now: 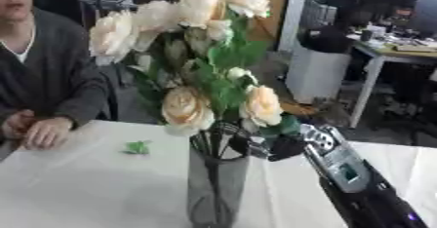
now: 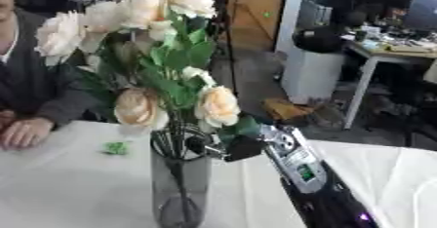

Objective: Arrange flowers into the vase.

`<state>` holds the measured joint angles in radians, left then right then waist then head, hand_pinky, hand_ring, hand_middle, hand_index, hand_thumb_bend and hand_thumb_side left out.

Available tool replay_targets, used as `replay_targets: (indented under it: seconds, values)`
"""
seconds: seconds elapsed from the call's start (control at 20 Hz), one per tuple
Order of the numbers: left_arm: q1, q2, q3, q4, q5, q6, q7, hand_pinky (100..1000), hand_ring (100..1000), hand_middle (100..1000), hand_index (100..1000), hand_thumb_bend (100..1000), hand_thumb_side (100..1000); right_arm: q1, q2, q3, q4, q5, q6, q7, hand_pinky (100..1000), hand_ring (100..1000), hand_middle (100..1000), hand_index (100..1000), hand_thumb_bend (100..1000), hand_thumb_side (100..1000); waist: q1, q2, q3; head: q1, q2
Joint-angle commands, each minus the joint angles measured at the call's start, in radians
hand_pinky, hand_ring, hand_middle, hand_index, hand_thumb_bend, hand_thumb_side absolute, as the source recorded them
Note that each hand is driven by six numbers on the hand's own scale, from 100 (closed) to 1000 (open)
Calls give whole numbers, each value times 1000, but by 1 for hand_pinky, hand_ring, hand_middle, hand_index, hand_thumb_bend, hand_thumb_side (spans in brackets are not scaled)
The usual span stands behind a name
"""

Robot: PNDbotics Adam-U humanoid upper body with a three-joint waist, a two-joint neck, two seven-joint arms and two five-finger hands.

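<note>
Right hand (image 1: 277,146) at glass vase (image 1: 217,183) rim, fingers perhaps curled.

right arm: enters lower right, reaching up-left | right hand (image 1: 277,146): fingers curled | left: unseen

A white-clothed table (image 1: 77,188) carries a grey glass vase (image 1: 217,183) and a small green scrap (image 1: 136,147).

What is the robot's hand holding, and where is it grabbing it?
The right hand is at the rim of the vase, among the stems of the flowers. It seems to hold the stems just above the rim, but its fingers are hard to see.
</note>
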<state>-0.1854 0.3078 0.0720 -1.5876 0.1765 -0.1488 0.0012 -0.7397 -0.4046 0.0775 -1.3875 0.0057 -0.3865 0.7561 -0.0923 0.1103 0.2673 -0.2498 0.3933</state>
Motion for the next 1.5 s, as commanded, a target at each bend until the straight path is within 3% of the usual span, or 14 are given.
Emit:
replay_targets:
  seconds: [0.05,0.9,1.5]
  values:
    - [-9,12,2,-13,5,0,-1,794,775,736,788,1000,754,-11,-26,-16,-21,-13,-5,8,1000,1000,1000,1000,277,681,10,-14,-2,-4,-11]
    - [-12,14,10,-18,3,-2,7,794,774,736,788,1000,756,34,-97,-62,-13,-45,5,-16,1000,1000,1000,1000,268,691,12,-9,-21,9,-14]
    - [-12,18,19,-22,0,-4,18,795,774,735,788,1000,759,120,-180,-116,-17,-66,6,-67,1000,1000,1000,1000,261,699,11,-10,-45,23,-16]
